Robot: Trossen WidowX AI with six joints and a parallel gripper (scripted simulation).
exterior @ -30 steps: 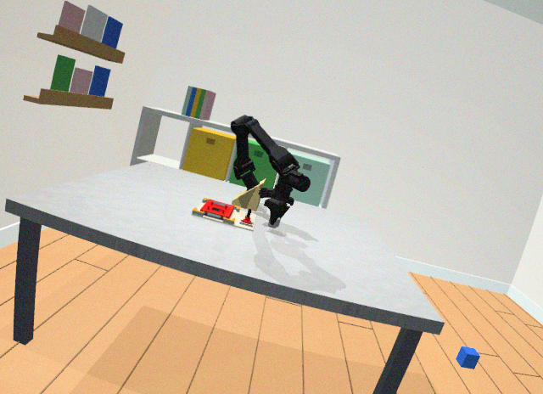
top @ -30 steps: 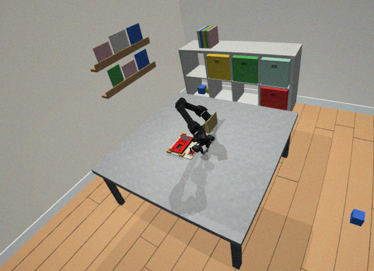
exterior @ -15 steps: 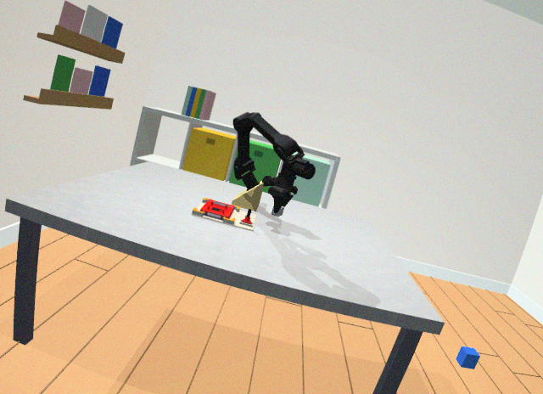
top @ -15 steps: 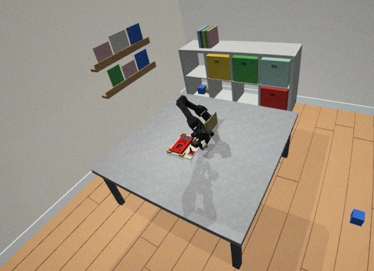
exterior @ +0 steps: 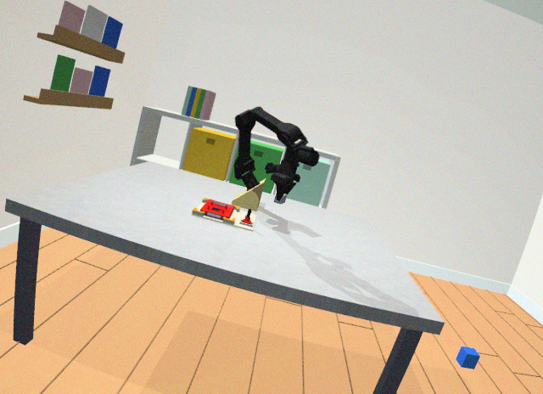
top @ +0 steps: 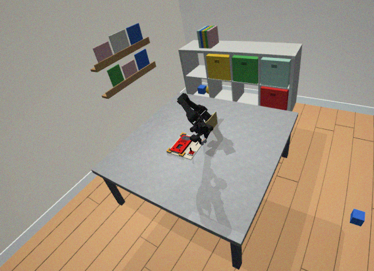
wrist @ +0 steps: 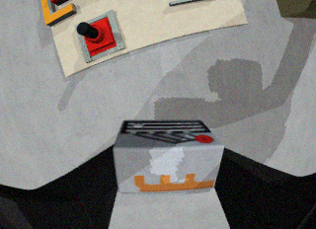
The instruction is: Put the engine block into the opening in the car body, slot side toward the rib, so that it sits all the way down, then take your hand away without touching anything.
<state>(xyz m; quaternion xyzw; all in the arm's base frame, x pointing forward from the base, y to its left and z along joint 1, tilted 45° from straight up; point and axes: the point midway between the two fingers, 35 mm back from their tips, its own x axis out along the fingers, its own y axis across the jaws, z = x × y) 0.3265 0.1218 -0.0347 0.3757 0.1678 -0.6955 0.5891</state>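
My gripper [top: 201, 140] [exterior: 279, 199] [wrist: 165, 150] is shut on the engine block [wrist: 168, 153], a grey box with a ribbed dark top, a red dot and an orange notched mark on its side. It holds the block in the air above the grey table [top: 247, 159] [exterior: 131, 192], just to the right of the cream board [top: 189, 155] [wrist: 178, 26]. The red car body [top: 176, 147] [exterior: 210, 204] lies on that board between orange corner brackets. Its opening is out of the wrist view.
A red joystick with a black knob [top: 191, 150] [exterior: 247, 221] [wrist: 98, 38] stands on the board beside the car body. A tan wedge-shaped panel [top: 212, 120] [exterior: 249, 197] stands by the arm's base. A shelf unit with coloured bins [top: 241, 69] is behind the table.
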